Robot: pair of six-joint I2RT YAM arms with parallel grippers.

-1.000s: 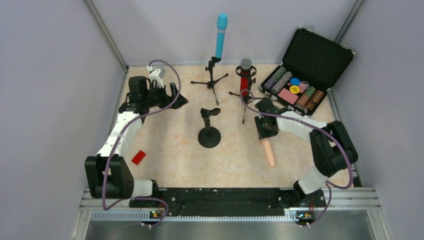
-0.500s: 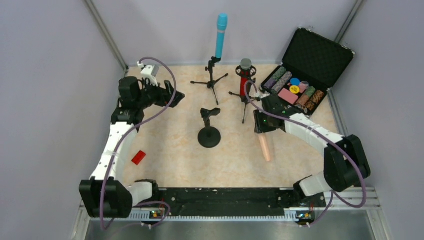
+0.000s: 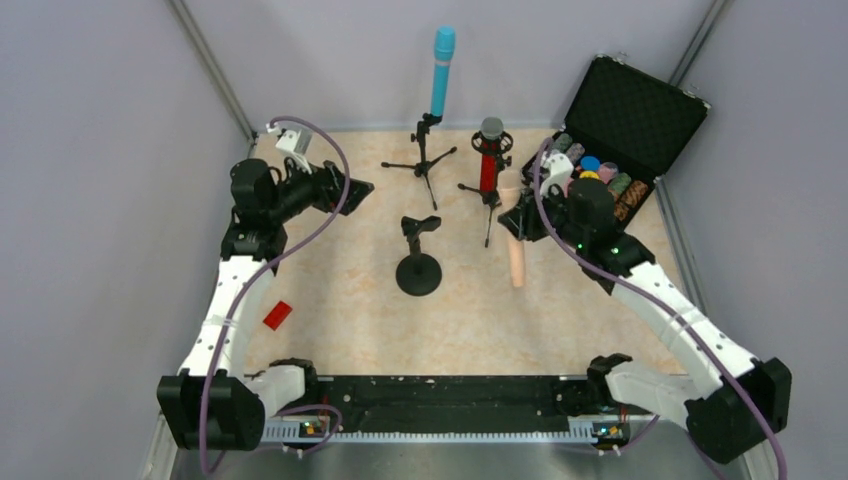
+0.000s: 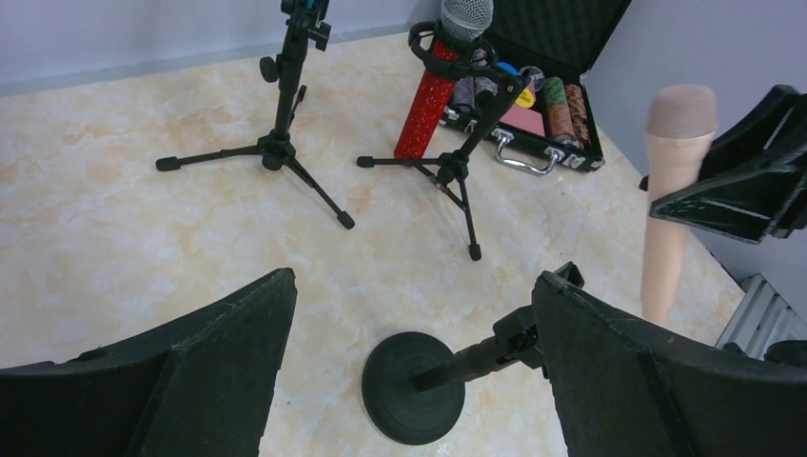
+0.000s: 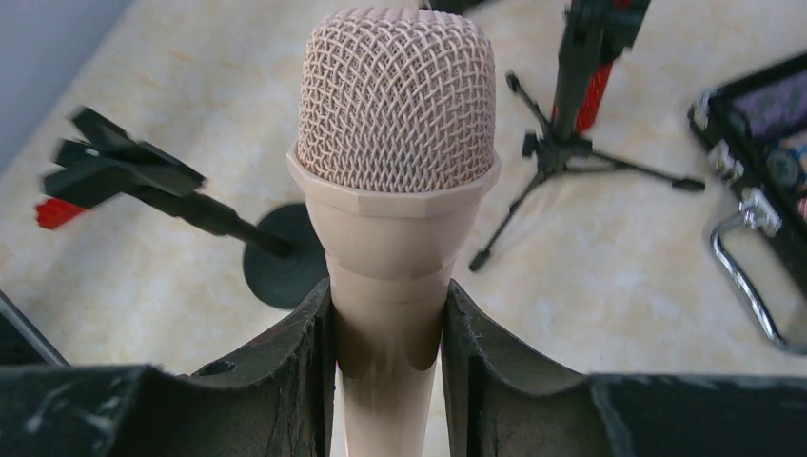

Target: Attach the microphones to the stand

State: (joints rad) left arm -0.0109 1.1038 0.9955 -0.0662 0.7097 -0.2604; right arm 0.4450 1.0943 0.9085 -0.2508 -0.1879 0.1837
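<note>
R pincer (image 3: 524, 218) pinches upright peach mic (image 5: 395, 143) below its head, right of round-base stand (image 3: 418, 262); L pincer (image 3: 352, 190) spread, arm raised.

Peach microphone (image 5: 392, 243) looks matt; red microphone (image 4: 427, 107) glitters.

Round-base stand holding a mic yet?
No, the clip on the round-base stand is empty in the top view, and the peach microphone is held in the right gripper.
</note>
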